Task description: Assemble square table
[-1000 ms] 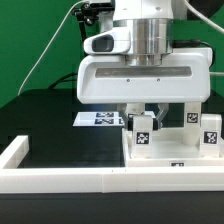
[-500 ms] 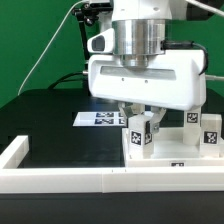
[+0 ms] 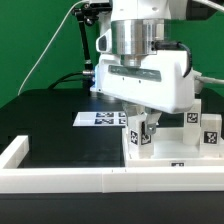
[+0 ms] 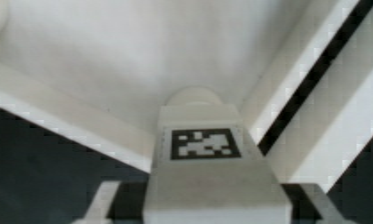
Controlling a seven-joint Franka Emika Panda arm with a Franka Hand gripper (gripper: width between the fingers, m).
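Observation:
The white square tabletop [image 3: 168, 160] lies at the exterior view's right, behind the border wall. My gripper [image 3: 143, 124] reaches down over its near left corner and is shut on a small white blocky leg [image 3: 142, 137] that stands upright there with a tag facing front. In the wrist view the leg [image 4: 204, 143] fills the middle, with dark fingers [image 4: 133, 205] pressed to both of its sides; the gripper [image 4: 215, 206] is over the white slab [image 4: 112, 50]. Two more tagged legs [image 3: 190, 118] [image 3: 211, 135] stand on the slab's right part.
The marker board [image 3: 98, 118] lies flat on the black table behind the gripper. A long low white border wall [image 3: 70, 181] runs along the front and turns back at the exterior view's left [image 3: 14, 152]. Cables hang behind the arm.
The gripper hand has turned about its axis, from square-on to skewed, while staying shut on the leg. The leg stays at the same corner of the slab.

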